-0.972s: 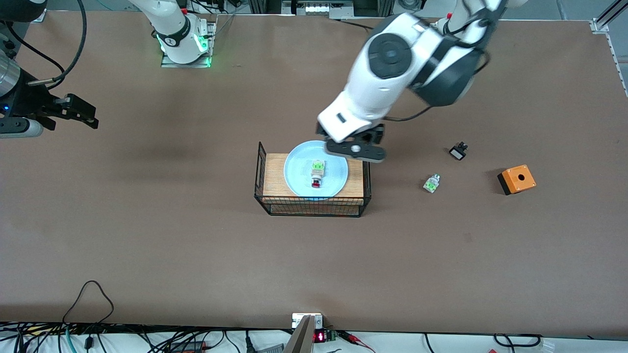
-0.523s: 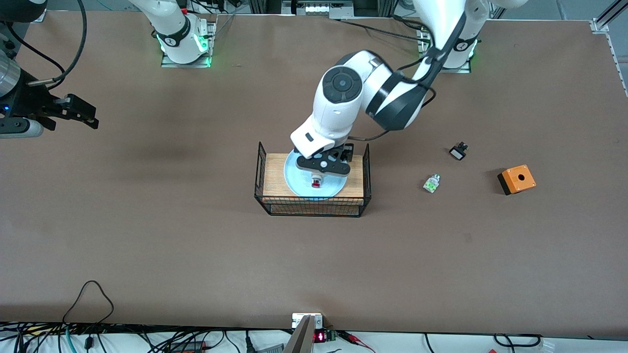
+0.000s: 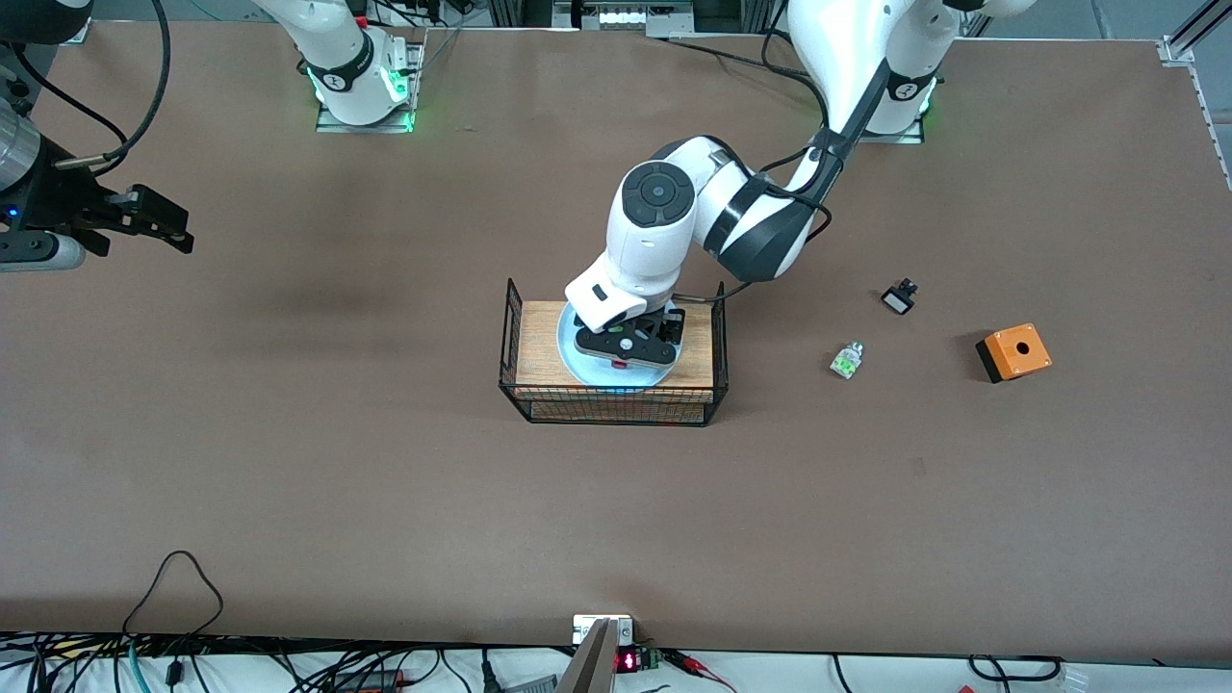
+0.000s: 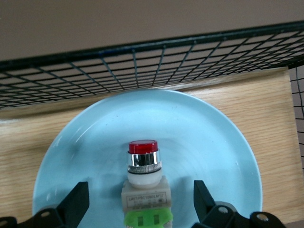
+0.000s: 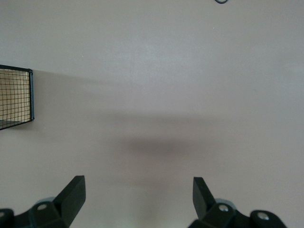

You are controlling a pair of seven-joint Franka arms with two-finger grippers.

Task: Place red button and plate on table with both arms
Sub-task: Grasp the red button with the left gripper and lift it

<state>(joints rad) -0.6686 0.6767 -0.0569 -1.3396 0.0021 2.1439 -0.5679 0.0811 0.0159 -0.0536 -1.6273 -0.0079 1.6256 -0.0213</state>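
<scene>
Fingers spread wide on your left gripper [image 4: 141,204], and it sits low over the plate [image 4: 85,142] with the red button [image 4: 144,183] right between the two fingertips, neither one touching it that you can see. Your button lies on its side in the middle of the pale-blue plate, red cap pointing away from the wrist, green end toward it. Plate rests on the wooden floor of the black wire basket [image 3: 510,366], mid-table. Over at the right arm's end, your right gripper [image 3: 166,228] waits above bare table [image 3: 385,500], fingers parted and holding nothing. Toward the left arm's end you've got a green-white part [image 3: 847,360], a small black-and-white part [image 3: 899,296] and an orange box [image 3: 1014,352] lying apart from one another on the tabletop.
</scene>
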